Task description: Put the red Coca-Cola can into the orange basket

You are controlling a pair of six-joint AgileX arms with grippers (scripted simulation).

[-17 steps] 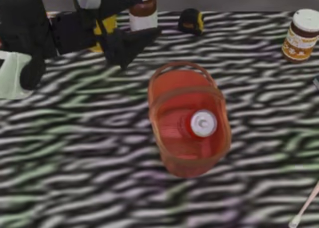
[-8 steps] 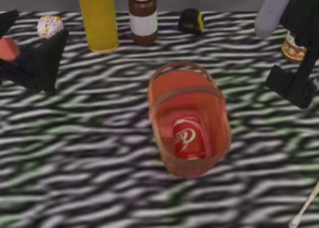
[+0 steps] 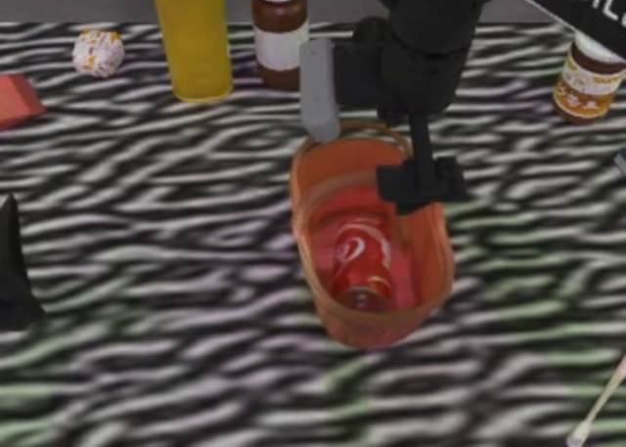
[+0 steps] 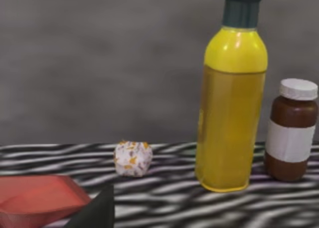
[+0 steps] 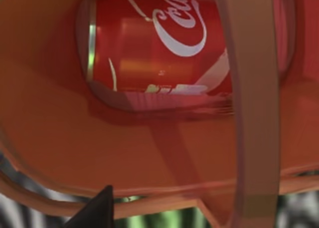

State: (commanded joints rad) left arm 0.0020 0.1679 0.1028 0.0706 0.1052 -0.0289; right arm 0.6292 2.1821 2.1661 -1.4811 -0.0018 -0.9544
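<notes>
Top view: the right gripper hangs over the far half of the basket, by its arched handle; whether its fingers are parted cannot be told from here, and nothing is seen in them. The can lies on its side on the basket floor, just nearer the camera than the gripper and apart from it. Behind the gripper stand a yellow bottle and a brown jar; a second jar sits off to its right. The left gripper is parked at the table's left edge. Left wrist view: one dark fingertip shows, with a red block beside it and a speckled ball, the bottle and the jar beyond. Right wrist view: the can lies inside the basket under the handle, beyond a single fingertip.
</notes>
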